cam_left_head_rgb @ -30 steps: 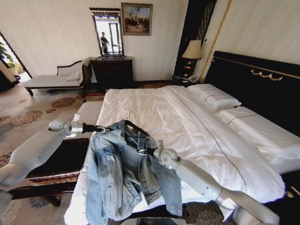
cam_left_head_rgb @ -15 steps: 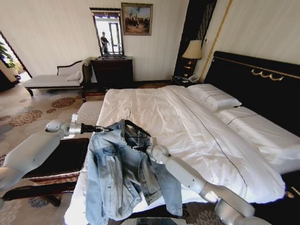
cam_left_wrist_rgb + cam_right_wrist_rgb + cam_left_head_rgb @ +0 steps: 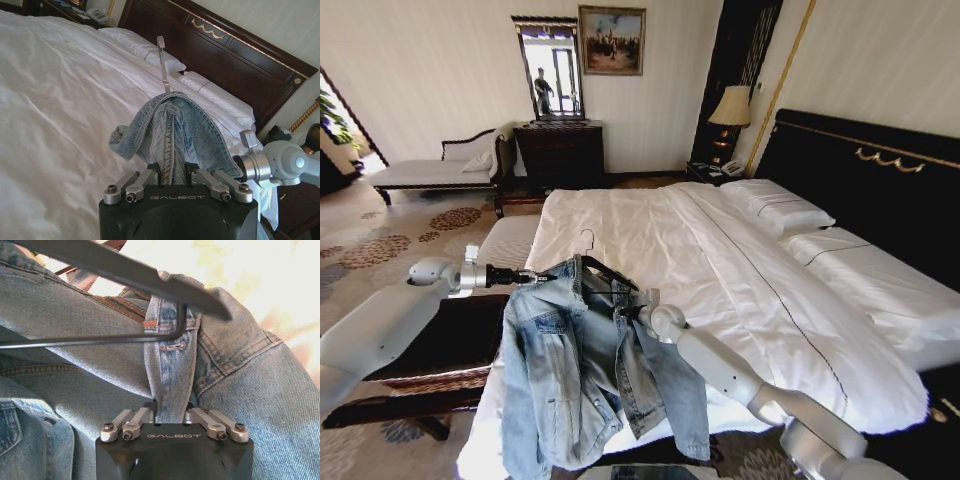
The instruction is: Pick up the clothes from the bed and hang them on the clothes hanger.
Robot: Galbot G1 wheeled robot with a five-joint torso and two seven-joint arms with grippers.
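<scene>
Both grippers, left [image 3: 172,175] and right [image 3: 171,412], pinch faded, light-blue denim clothes [image 3: 585,375] draped on the clothes hanger [image 3: 603,272].

Bright daylight, wide-angle bending at head view edges; right wrist background blown out, hanger bar [image 3: 125,272] close and soft.
</scene>
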